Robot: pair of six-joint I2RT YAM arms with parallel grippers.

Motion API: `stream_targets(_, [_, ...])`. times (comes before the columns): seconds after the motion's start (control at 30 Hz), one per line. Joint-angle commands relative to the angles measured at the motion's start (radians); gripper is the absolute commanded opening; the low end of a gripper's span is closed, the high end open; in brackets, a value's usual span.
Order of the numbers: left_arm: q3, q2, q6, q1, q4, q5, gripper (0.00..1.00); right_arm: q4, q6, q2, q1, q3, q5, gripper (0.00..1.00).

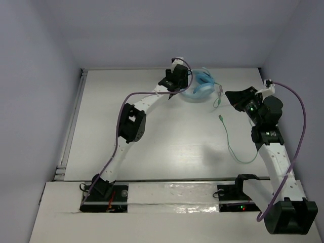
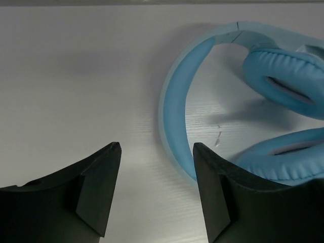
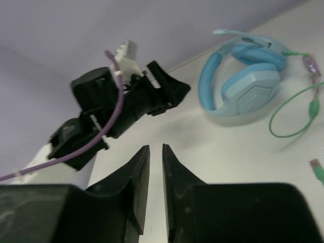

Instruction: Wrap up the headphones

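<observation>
Judging by the loose cable point(image 3: 270, 123), wrapping is not begun; headphones point(image 3: 248, 83) lie at the tabletop's point(image 1: 152, 142) far side. Left hand point(image 2: 157, 148) spread, empty, beside the headband point(image 2: 174, 101); right hand point(image 3: 156, 148) pinched closed, empty. Next: steady headphones, grasp cable.

One table point(image 1: 177, 142) bears one set of headphones point(image 1: 200, 87) at 1 o'clock with two ear cups point(image 2: 283, 76), one green cable point(image 1: 228, 147) and one plug point(image 1: 221, 117), beside two arms point(image 1: 132, 121), two grippers point(image 2: 157, 147) and two purple cables point(image 1: 306, 119).
</observation>
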Motion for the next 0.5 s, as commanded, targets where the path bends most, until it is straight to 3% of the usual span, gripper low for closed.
stream_targets(0.0, [0.126,0.033,0.057,0.003,-0.092,0.048,0.58,0.105,-0.014,-0.001,0.036,0.008,0.029,0.25])
stream_targets(0.03, [0.12,0.039,0.06,0.003,-0.08,0.048,0.59,0.112,-0.016,0.001,0.036,0.005,0.029,0.32])
stream_targets(0.2, [0.173,0.103,0.046,0.026,-0.068,0.1,0.64,0.117,-0.03,0.031,0.066,0.005,0.02,0.41])
stream_targets(0.33, [0.287,0.194,0.045,0.035,-0.11,0.167,0.65,0.139,-0.025,0.022,0.088,0.002,0.022,0.42])
stream_targets(0.47, [0.301,0.246,0.02,0.035,-0.107,0.18,0.65,0.154,-0.019,0.024,0.109,0.005,0.008,0.42])
